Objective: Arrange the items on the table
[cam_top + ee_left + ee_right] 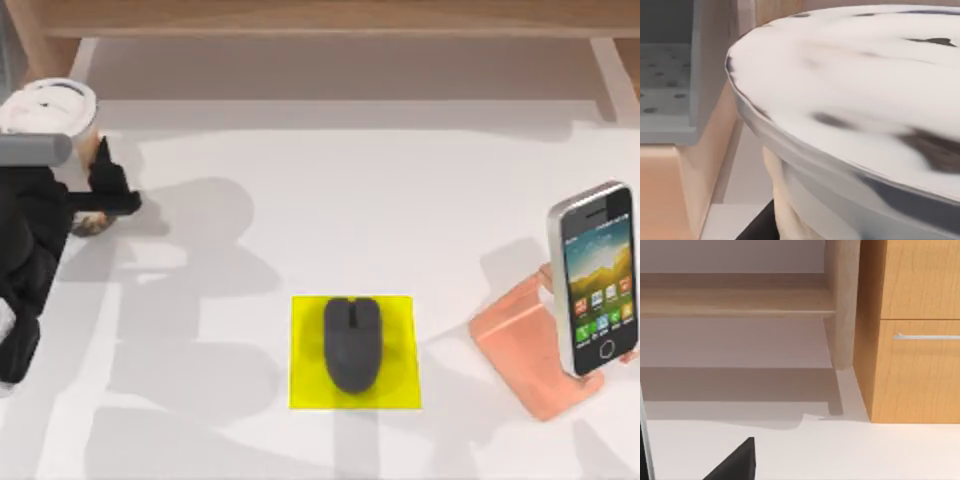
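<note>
Held up above the table's far left is the tall cup [48, 112] of brown drink with its white lid. My left gripper [103, 190] is shut on the cup's body below the lid. In the left wrist view the lid [855, 95] looms very close. The dark grey mouse [352, 343] lies on a yellow pad [305, 385] at the front centre. The smartphone [596, 280] leans upright on a copper-pink stand [520, 345] at the right. A dark part of my right gripper [735, 465] shows over the white table [850, 450].
A light wooden shelf [320, 20] runs along the back edge, with its leg [842, 305] and a drawer cabinet [915, 330] in the right wrist view. Bare tabletop [330, 200] lies between cup, mouse and phone.
</note>
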